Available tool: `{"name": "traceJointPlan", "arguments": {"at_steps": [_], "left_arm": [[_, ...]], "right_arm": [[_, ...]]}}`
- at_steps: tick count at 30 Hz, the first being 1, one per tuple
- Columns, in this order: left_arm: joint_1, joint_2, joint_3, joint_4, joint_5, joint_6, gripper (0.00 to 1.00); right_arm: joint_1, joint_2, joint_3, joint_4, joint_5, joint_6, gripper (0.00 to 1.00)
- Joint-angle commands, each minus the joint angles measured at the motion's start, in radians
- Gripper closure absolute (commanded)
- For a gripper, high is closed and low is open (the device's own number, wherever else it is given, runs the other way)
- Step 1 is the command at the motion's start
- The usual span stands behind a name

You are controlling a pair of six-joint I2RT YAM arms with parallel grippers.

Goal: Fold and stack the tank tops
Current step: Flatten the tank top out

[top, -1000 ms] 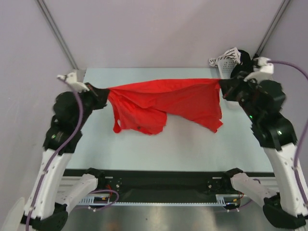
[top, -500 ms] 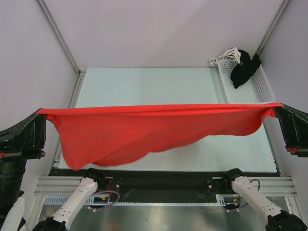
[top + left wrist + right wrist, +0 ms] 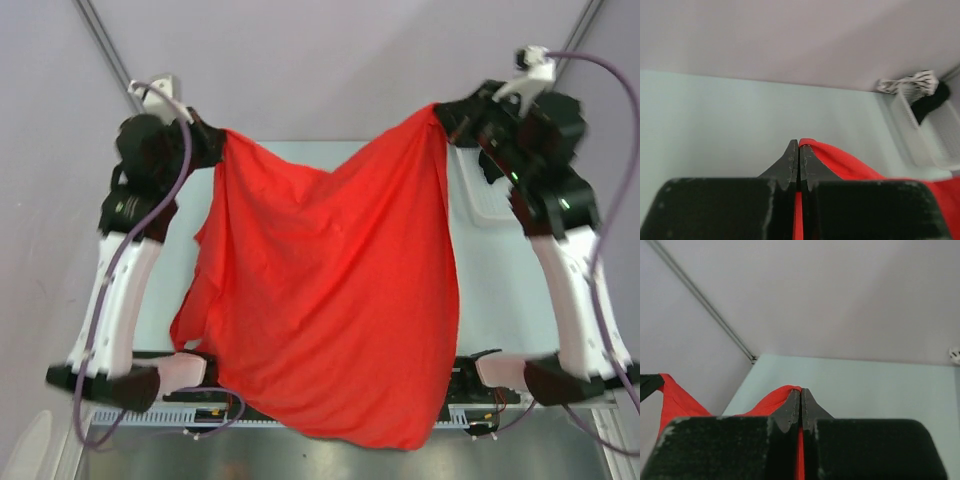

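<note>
Red cloth fills the middle of my top view. It is the tank top (image 3: 330,300), and it hangs up in the air like a big sheet, spread out between my two arms. My left gripper (image 3: 215,140) has one top corner and my right gripper (image 3: 445,112) has the other top corner. Both are lifted high over the far part of the table (image 3: 495,300). The top edge of the cloth dips down in the middle between them. The rest falls toward me, and in the top view its low edge covers the near edge of the table and the black rail between the arm bases. I cannot tell if the cloth touches the table. One side of it bulges out to the left by my left arm. In the left wrist view the left gripper (image 3: 798,150) is pinched tight, with a thin strip of red caught between its two black fingers (image 3: 790,162). The right wrist view shows the same thing: the right gripper (image 3: 800,395) is squeezed shut on red cloth. A white basket (image 3: 940,145) sits at the far right corner of the table, and a black cloth (image 3: 930,100) lies in it.
</note>
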Motion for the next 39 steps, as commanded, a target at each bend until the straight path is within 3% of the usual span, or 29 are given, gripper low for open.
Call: {"name": "traceJointPlan", "arguments": {"at_steps": [1,5,11,16,21,25,31,34,39], "left_arm": [[0.071,0.122,0.165,0.058,0.015,-0.039,1.0],[0.082,0.274,0.412,-0.008,0.048,-0.006,1.0],[0.084,0.181,0.606,-0.059,0.067,0.011,1.0],[0.082,-0.099,0.458,0.036,0.125,0.014,1.0],[0.082,-0.315,0.359,0.023,0.128,0.053,1.0],[0.082,-0.455,0.315,0.029,0.15,0.037,1.0],[0.084,-0.425,0.368,0.034,0.184,0.004,1.0],[0.082,-0.338,0.396,0.018,0.185,0.004,1.0],[0.082,-0.192,0.315,0.079,0.199,0.0,1.0]], "right_arm": [[-0.118,0.176,0.078,0.105,-0.05,0.074,1.0],[-0.223,0.316,0.245,0.164,-0.247,0.185,1.0],[-0.236,0.275,0.38,0.207,-0.331,0.2,1.0],[-0.236,0.078,0.276,0.284,-0.408,0.207,1.0],[-0.236,-0.227,0.126,0.345,-0.437,0.202,1.0],[-0.237,-0.383,0.055,0.385,-0.472,0.228,1.0],[-0.237,-0.379,0.174,0.272,-0.474,0.207,1.0],[-0.236,-0.282,0.271,0.182,-0.45,0.187,1.0],[-0.237,-0.124,0.253,0.143,-0.422,0.205,1.0]]}}
